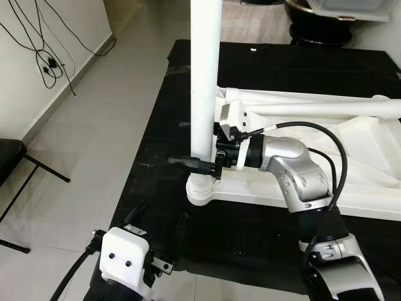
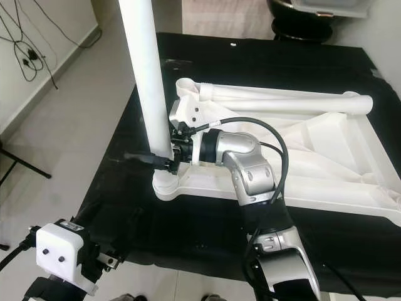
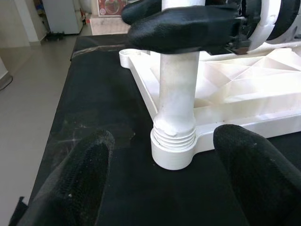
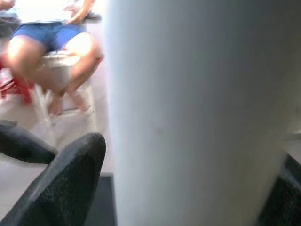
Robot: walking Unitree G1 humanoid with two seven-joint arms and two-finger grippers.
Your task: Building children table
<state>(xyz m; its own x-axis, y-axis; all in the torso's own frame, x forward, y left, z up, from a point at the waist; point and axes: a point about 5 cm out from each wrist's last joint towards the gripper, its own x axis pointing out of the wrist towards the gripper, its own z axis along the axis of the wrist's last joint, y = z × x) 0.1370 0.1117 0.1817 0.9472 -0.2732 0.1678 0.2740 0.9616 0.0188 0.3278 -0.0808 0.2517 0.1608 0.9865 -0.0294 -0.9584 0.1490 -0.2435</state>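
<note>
A white children's table top (image 1: 351,182) lies upside down on a black cloth. One white table leg (image 1: 205,75) stands upright in the threaded corner socket (image 1: 202,191). My right gripper (image 1: 199,164) is open around this leg just above the socket; its black fingers (image 3: 183,26) are on both sides of the leg (image 3: 178,89). The leg (image 4: 197,113) is very close in the right wrist view. Two more white legs (image 1: 313,103) lie across the table top. My left gripper (image 3: 164,141) is open, held low in front of the socket (image 3: 172,150) and apart from it.
The black cloth (image 1: 163,125) covers a work table under the table top. Grey tiles, wall cables (image 1: 47,63) and a black chair frame (image 1: 12,157) are to the left. A dark round object (image 1: 319,19) sits at the back. A person sits on a white stool (image 4: 51,47).
</note>
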